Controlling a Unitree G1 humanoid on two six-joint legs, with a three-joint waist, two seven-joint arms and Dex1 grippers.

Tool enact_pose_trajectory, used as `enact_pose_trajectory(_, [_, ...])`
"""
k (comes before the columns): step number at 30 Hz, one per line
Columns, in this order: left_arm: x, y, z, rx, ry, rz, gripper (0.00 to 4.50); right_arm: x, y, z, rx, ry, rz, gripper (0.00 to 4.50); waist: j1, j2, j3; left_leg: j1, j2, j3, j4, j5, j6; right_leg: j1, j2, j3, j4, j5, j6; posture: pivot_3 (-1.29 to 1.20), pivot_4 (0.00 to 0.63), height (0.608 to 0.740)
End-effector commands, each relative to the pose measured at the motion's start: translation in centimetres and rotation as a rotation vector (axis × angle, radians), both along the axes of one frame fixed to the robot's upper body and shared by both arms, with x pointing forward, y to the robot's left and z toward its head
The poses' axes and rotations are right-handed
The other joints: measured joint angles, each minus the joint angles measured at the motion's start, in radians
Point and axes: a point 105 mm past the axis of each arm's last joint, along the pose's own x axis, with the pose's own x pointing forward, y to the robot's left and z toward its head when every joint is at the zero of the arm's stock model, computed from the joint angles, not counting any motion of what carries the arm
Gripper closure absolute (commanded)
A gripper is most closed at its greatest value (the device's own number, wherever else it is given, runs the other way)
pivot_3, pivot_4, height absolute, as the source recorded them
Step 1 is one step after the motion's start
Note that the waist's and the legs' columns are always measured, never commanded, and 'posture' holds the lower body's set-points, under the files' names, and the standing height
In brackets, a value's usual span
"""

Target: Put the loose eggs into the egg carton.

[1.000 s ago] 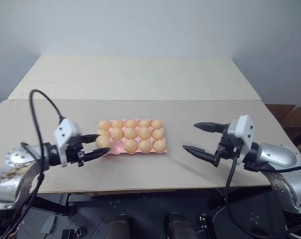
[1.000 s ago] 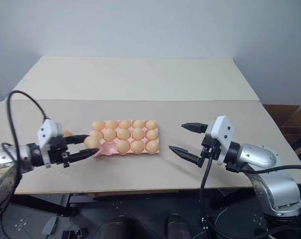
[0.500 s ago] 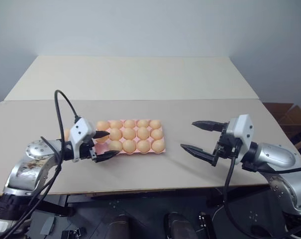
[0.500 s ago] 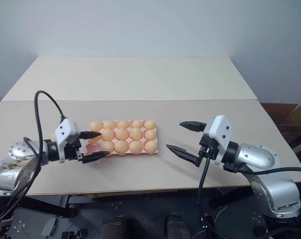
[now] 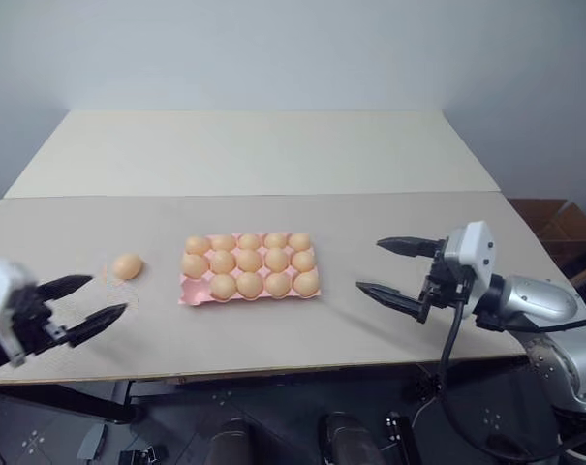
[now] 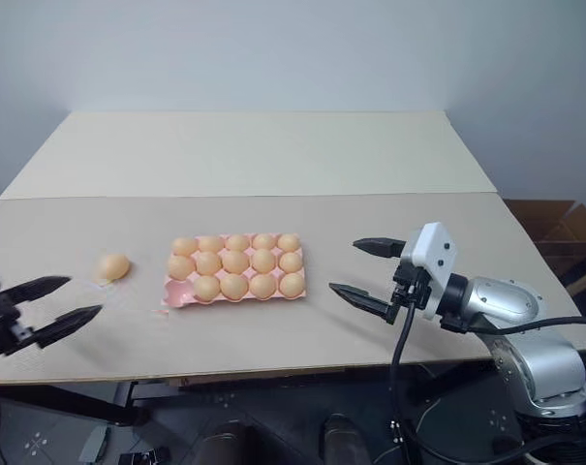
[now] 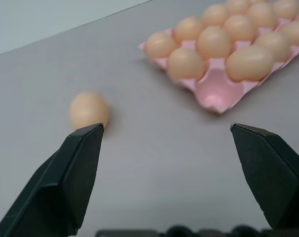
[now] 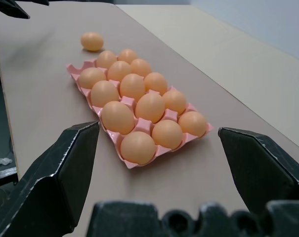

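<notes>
**One egg loose, one cup bare**

Left pincer [image 5: 79, 302] is hovering spread wide and empty at the desk's [image 5: 273, 155] near left edge. Right pincer [image 5: 391, 269] is hanging released too, right of the egg carton [image 5: 191, 295], with bare desk between. The loose egg [image 5: 128, 265] is lying just left of the carton, apart from it. The carton's near-left corner cup [image 7: 216, 89] is sitting empty.

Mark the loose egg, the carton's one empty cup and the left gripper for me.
loose egg [image 5: 127, 265], left eye view, middle of the shell.
empty cup [image 7: 217, 85], left wrist view, pink hollow at the carton's near corner.
left gripper [image 5: 86, 304], left eye view, midway between its open fingertips.
</notes>
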Motion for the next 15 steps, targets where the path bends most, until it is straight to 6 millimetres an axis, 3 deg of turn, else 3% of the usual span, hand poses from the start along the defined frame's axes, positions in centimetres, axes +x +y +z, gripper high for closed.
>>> enact_pose_trajectory(1, [-2.0,1.1,0.9,0.037,-0.045,0.093,0.03,0.2,-0.9,1.2,-0.007,-0.054,-0.001,0.00,0.004,0.000,0.000,0.000,0.000,0.000,0.000,0.000,0.000,0.000,0.000,0.000,0.000,0.000,-0.001,0.00,0.150,0.740])
enact_pose_trajectory(8, [-3.0,1.1,0.2,0.006,-0.025,0.140,0.03,0.4,-1.5,1.3,-0.016,-0.048,-0.010,0.00,0.014,0.000,0.000,0.000,0.000,0.000,0.000,0.000,0.000,0.000,0.000,0.000,0.000,-0.001,0.000,0.00,0.150,0.740])
enact_pose_trajectory(15, [0.1,0.7,-0.3,-0.018,-0.022,0.179,0.03,0.4,-1.4,1.5,-0.013,-0.060,-0.016,0.00,0.016,0.000,0.000,0.000,0.000,0.000,0.000,0.000,0.000,0.000,0.001,0.000,0.001,-0.001,-0.001,0.00,0.150,0.740])
